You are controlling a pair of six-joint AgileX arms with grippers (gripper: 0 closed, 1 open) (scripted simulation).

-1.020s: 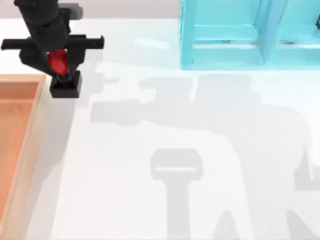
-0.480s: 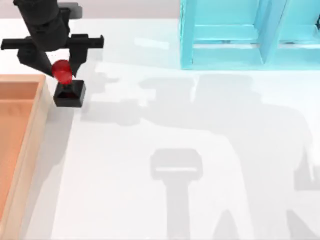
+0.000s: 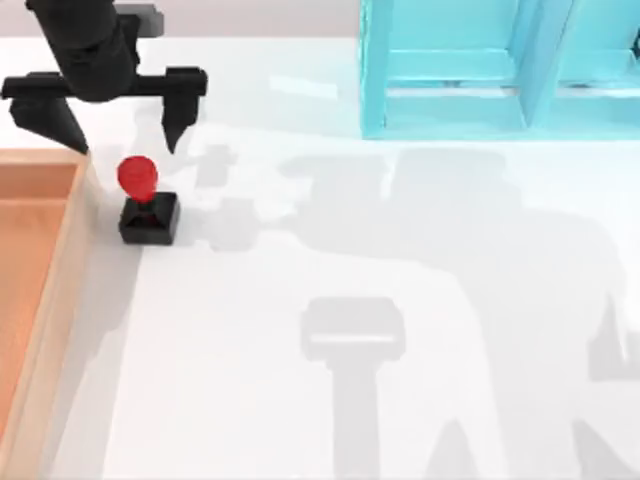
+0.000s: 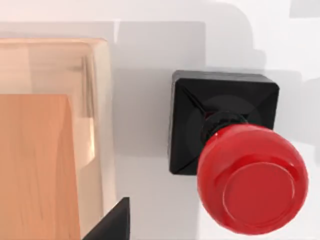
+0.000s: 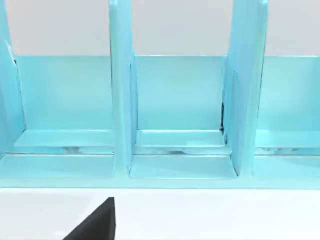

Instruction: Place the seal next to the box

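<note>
The seal (image 3: 146,205), a black square block with a round red knob, stands upright on the white table just right of the box (image 3: 62,262), a shallow wooden tray with tan rims at the table's left edge. A narrow strip of table separates them. My left gripper (image 3: 112,128) hangs open above and slightly behind the seal, its two black fingers spread wide and touching nothing. The left wrist view looks down on the seal (image 4: 235,155) beside the box rim (image 4: 97,130), with one fingertip (image 4: 112,225) at the frame's edge.
A light blue cabinet-like frame (image 3: 500,70) stands at the back right of the table; the right wrist view faces its compartments (image 5: 175,110), with a dark fingertip (image 5: 97,222) at the edge. Broad arm shadows lie across the white table's middle.
My left gripper opened, let go of the seal's red knob and stayed where it was. The seal now stands free on the table beside the box, a little nearer the front than before.
</note>
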